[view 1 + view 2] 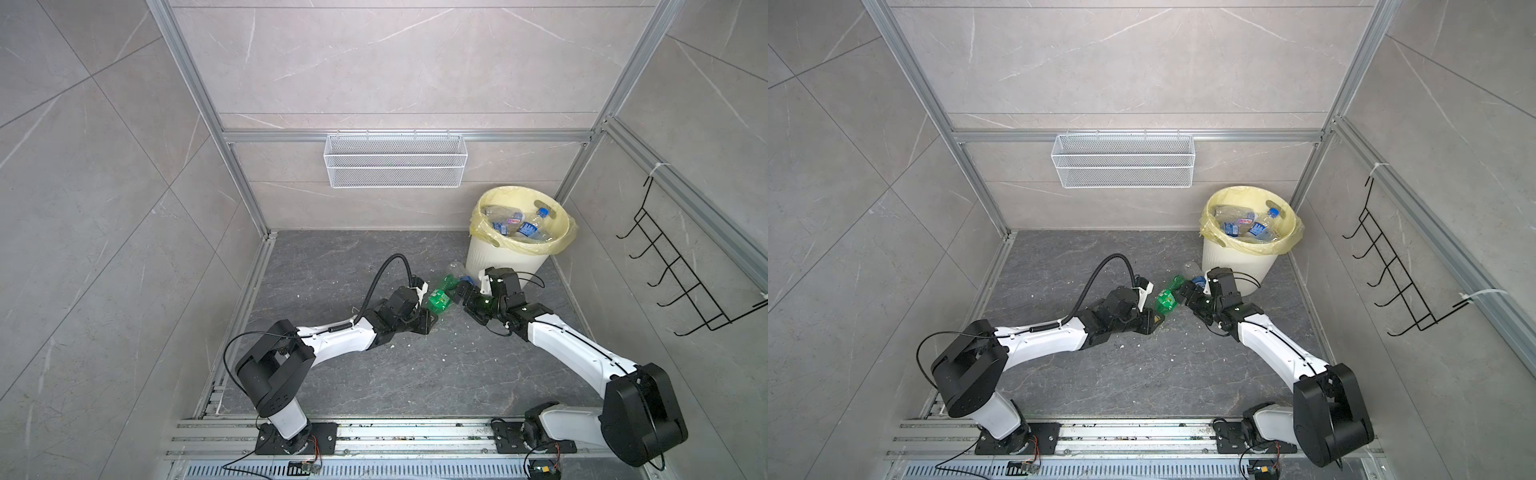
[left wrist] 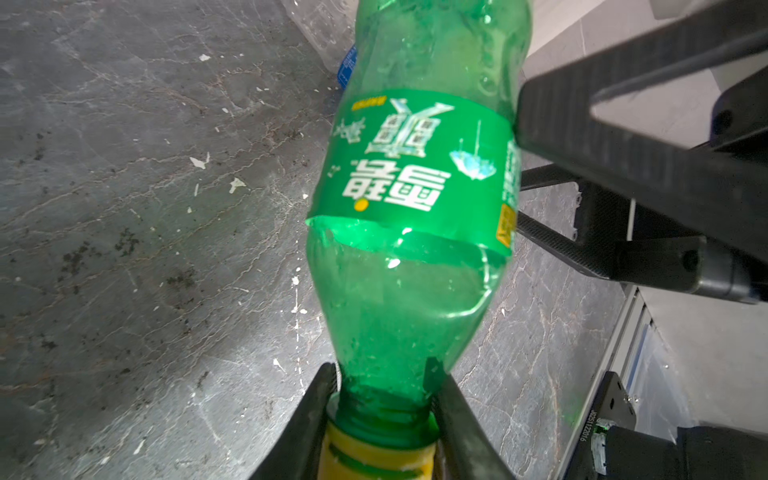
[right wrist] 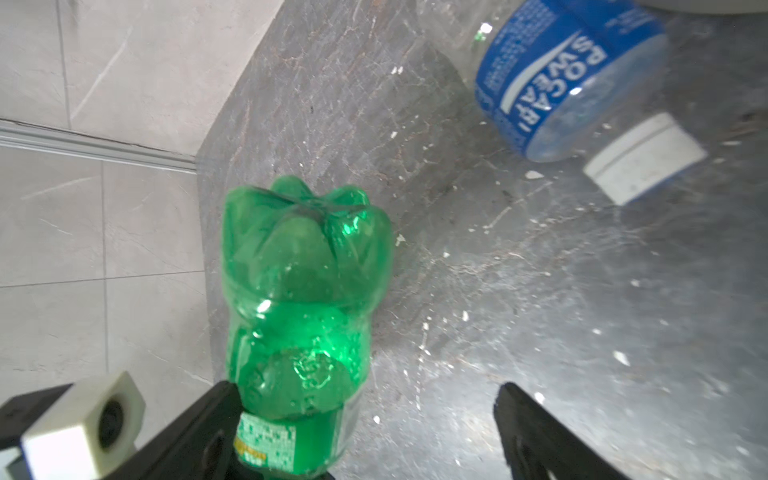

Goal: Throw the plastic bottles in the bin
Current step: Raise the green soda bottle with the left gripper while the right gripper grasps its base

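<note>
Our left gripper (image 2: 380, 370) pinches the green bottle (image 2: 415, 174) at its neck, just above the yellow cap (image 2: 374, 461). Our right gripper (image 3: 365, 390) stands spread, one finger against that bottle's label. Beyond, we see a blue-labelled bottle (image 3: 552, 83) lying on the floor (image 1: 332, 266) near the bin (image 1: 498, 257), which holds more bottles (image 1: 523, 226)

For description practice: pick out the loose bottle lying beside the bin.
Find the round cream-white ribbed plastic bin. At its foot lies a clear plastic bottle. Unlike the green plastic bottle nearby, its label is blue, its cap white.
</note>
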`<act>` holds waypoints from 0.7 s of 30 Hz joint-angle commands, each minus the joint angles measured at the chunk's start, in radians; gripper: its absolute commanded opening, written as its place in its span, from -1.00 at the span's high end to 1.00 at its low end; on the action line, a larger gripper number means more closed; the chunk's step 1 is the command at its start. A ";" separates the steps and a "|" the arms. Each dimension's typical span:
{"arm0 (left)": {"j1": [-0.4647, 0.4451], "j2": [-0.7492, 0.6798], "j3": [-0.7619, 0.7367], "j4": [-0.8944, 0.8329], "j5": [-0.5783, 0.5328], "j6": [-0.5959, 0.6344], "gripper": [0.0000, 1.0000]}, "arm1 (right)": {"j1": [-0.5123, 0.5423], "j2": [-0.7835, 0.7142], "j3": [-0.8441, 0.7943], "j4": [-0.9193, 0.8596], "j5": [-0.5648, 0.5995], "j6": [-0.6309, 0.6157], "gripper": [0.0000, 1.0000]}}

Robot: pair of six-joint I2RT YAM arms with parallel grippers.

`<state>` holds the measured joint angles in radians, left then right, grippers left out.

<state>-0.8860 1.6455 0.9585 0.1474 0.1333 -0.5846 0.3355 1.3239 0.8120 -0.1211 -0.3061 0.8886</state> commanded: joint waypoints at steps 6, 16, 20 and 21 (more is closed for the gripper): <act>-0.001 -0.068 -0.016 0.063 0.043 -0.025 0.57 | 0.033 0.081 0.072 0.133 -0.008 0.083 -0.79; -0.001 -0.074 -0.033 0.075 0.040 -0.031 0.57 | 0.059 0.098 0.082 0.142 0.013 0.086 -0.40; -0.001 -0.070 -0.033 0.073 0.035 -0.030 0.54 | 0.061 0.081 0.082 0.120 0.032 0.069 -0.15; -0.001 -0.070 -0.032 0.073 0.035 -0.030 0.53 | 0.060 0.078 0.082 0.115 0.033 0.067 -0.09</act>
<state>-0.8856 1.6127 0.9279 0.1871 0.1619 -0.6136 0.3901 1.4231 0.8665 0.0040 -0.2981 0.9749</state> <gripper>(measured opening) 0.332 0.568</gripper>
